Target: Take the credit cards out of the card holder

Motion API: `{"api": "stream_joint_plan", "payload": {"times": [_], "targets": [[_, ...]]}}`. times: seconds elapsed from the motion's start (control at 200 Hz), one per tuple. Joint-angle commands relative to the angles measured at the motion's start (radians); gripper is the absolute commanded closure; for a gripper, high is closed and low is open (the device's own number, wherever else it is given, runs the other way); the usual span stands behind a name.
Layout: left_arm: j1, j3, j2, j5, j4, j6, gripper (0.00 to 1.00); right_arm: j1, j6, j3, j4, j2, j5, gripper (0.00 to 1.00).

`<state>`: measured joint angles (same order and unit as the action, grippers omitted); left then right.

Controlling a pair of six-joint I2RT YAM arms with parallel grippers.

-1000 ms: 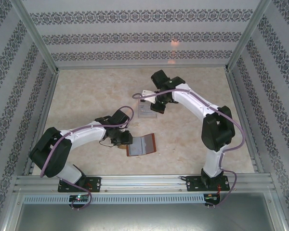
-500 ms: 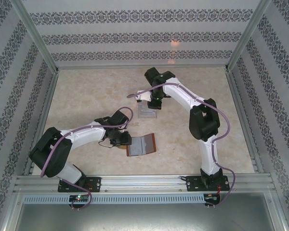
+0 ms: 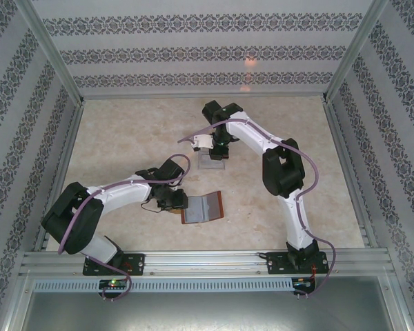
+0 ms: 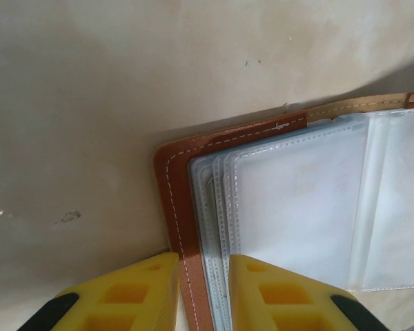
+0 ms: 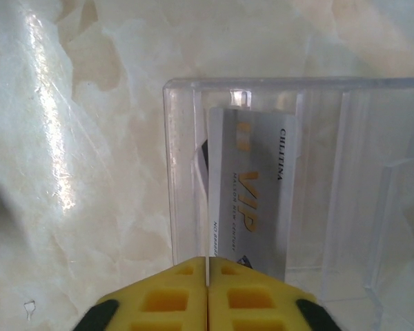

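open tabletop (image 3: 124, 131) surrounds wallet (image 3: 203, 207).

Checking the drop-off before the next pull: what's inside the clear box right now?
In the right wrist view, the clear box holds a silver VIP card, with the dark edge of something behind it. Whether that is another card is hidden. The right claw is shut over the box.

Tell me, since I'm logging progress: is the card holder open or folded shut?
Open: the card holder lies spread flat, inner pockets up, left claw straddling its edge.
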<state>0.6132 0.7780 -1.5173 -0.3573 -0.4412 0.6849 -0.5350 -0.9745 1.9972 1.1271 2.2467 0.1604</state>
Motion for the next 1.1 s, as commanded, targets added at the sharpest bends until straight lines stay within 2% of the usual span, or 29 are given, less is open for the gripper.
{"api": "stream_joint_plan", "payload": {"times": [0.0, 0.39, 0.58, 0.754, 1.094], "targets": [[-0.012, -0.009, 0.018, 0.018, -0.003, 0.004, 0.75, -0.012, 0.0, 0.03, 0.024, -0.007, -0.044, 0.83], [-0.012, 0.0, 0.011, 0.018, -0.004, -0.001, 0.75, -0.017, 0.063, -0.034, -0.109, -0.122, -0.192, 0.79], [-0.012, 0.007, 0.009, 0.016, -0.01, -0.01, 0.75, -0.032, 0.162, -0.127, -0.184, -0.215, -0.178, 0.79], [-0.013, 0.021, 0.006, 0.018, -0.009, -0.014, 0.76, -0.061, 0.401, -0.291, -0.296, -0.361, -0.115, 0.77], [-0.015, 0.021, 0.0, 0.019, -0.011, -0.016, 0.8, -0.099, 1.091, -0.689, -0.587, -0.671, -0.046, 0.85]]}}
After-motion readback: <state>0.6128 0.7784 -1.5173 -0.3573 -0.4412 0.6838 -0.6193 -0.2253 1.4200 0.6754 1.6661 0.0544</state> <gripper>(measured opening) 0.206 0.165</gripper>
